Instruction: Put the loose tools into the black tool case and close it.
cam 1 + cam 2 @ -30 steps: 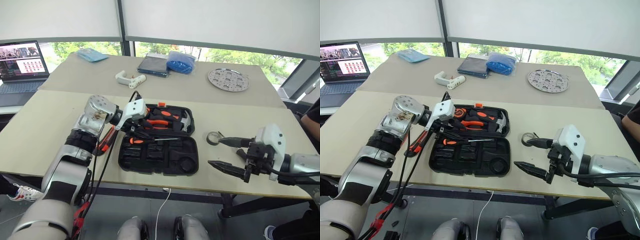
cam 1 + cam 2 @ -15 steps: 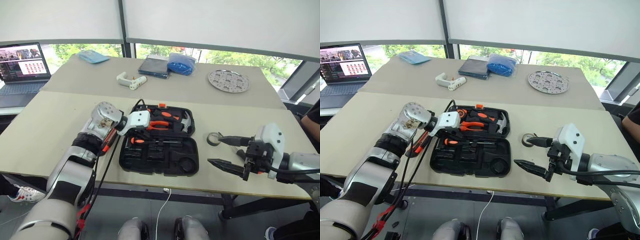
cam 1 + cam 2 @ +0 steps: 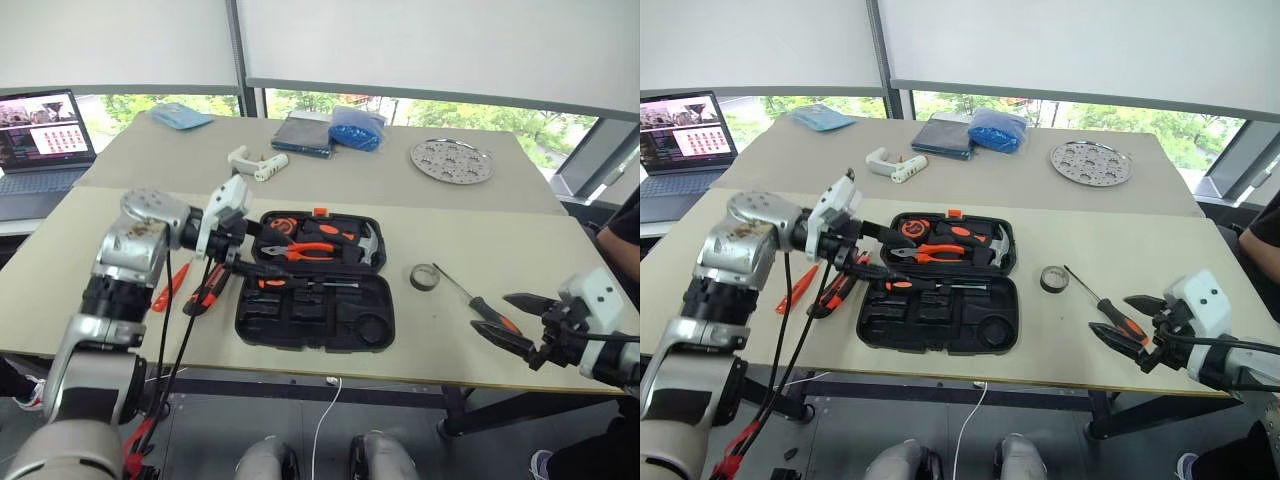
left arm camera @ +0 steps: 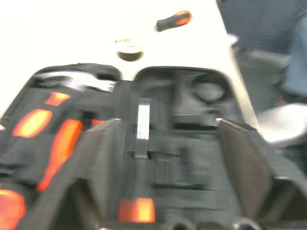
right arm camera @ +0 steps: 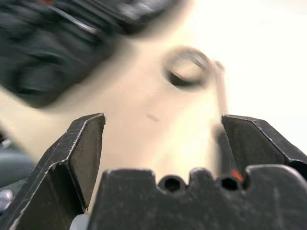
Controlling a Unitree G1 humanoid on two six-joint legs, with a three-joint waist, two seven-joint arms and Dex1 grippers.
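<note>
The black tool case (image 3: 315,318) lies open in the middle of the table, with pliers, a hammer and an orange-handled screwdriver (image 3: 290,283) in its recesses. My left gripper (image 3: 258,252) hovers open over the case's left end and holds nothing. An orange tester (image 3: 168,288) and a utility knife (image 3: 210,290) lie left of the case. On the right of the case are a tape roll (image 3: 425,277) and a second screwdriver (image 3: 478,305). My right gripper (image 3: 490,312) is open at that screwdriver's handle, which shows beside one finger (image 5: 254,143) in the right wrist view.
A white pistol-shaped tool (image 3: 255,160), a dark pouch (image 3: 303,135), a blue bag (image 3: 355,127) and a perforated metal disc (image 3: 452,160) sit on the far table. A laptop (image 3: 40,135) stands at far left. A person's arm (image 3: 625,235) is at the right edge.
My left gripper opened and drew back up and to the left from the case. My right gripper swung right and down toward the front edge, uncovering the screwdriver on the table.
</note>
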